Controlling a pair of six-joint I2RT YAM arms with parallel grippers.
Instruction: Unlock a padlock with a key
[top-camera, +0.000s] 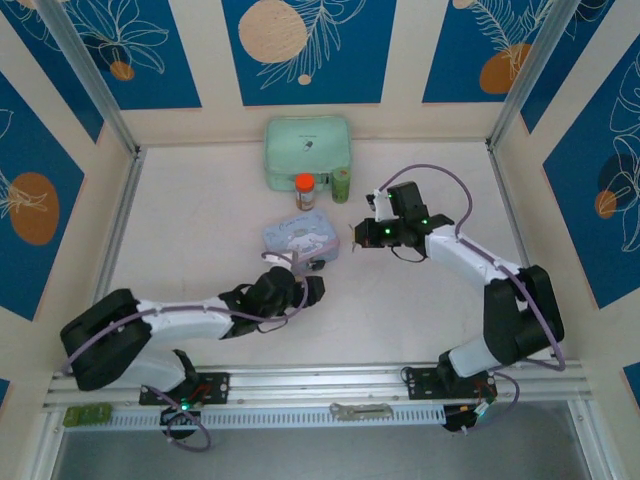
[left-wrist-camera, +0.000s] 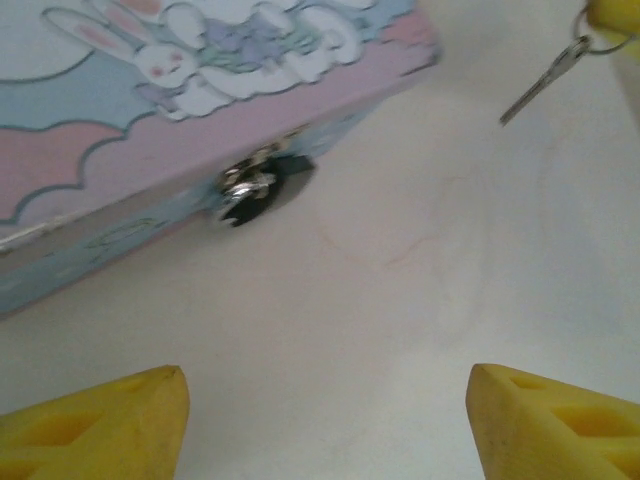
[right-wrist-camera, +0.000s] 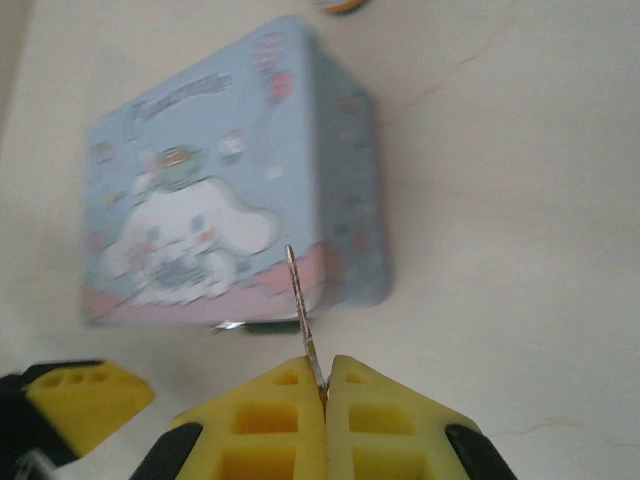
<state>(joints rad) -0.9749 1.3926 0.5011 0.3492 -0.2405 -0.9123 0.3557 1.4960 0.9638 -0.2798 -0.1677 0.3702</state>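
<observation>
Early stage, by the look: no key in lock yet. On L wrist cam: padlock (left-wrist-camera: 262, 185) sitting at front latch of cartoon tin (left-wrist-camera: 150, 150), approx 11 o'clock from L gripper (left-wrist-camera: 325, 430), jaws wide, holding nothing. On R wrist cam: R gripper (right-wrist-camera: 322, 385) pinched tight on key (right-wrist-camera: 298, 300), blade pointing to 12 toward tin's near edge, not touching. Left to do, prob.: steady lock w/ L, line up key, insert, turn, free shackle. Around, top view: mint case (top-camera: 307, 152) at 12 o'clock of tin, orange-cap bottle (top-camera: 305, 192) & green bottle (top-camera: 341, 185) between. No obstacle seen btwn key and lock; keyhole too blurred to tell facing.
</observation>
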